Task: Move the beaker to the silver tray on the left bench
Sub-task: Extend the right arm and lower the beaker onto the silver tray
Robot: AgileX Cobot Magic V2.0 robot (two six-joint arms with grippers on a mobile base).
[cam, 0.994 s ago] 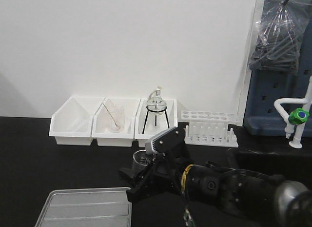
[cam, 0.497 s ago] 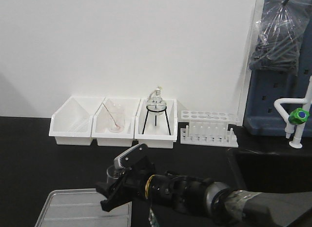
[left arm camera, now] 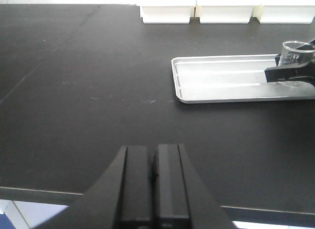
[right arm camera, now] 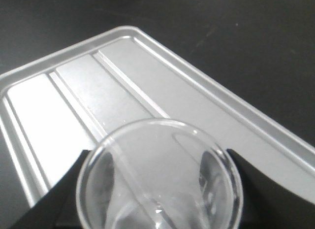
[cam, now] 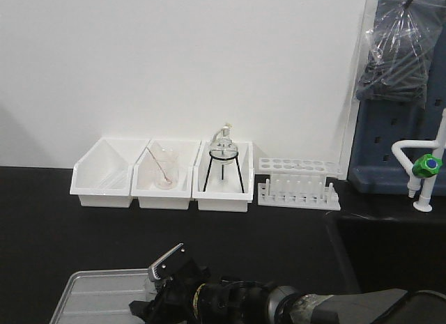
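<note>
A small clear glass beaker [right arm camera: 160, 175] sits between the two black fingers of my right gripper [right arm camera: 160, 194], which is shut on it. Directly under it lies the ridged silver tray [right arm camera: 98, 91]. In the left wrist view the beaker [left arm camera: 297, 52] stands upright over the right end of the silver tray [left arm camera: 231, 81], which lies on the black top of the left bench [left arm camera: 98, 66]. Whether the glass touches the tray I cannot tell. My left gripper [left arm camera: 150, 177] is shut and empty near the bench's front edge. In the front view my right gripper [cam: 150, 303] is low over the tray [cam: 90, 296].
Three deep white bins [cam: 104, 178] line the back wall, one holding a beaker with a rod [cam: 165, 172], one a tripod with a flask [cam: 223, 160]. A white test-tube rack [cam: 298, 184] stands to their right. A green-handled tap [cam: 426, 167] rises at the far right.
My right arm has carried the beaker left, from beside the tray's right edge to over the tray, and lower.
</note>
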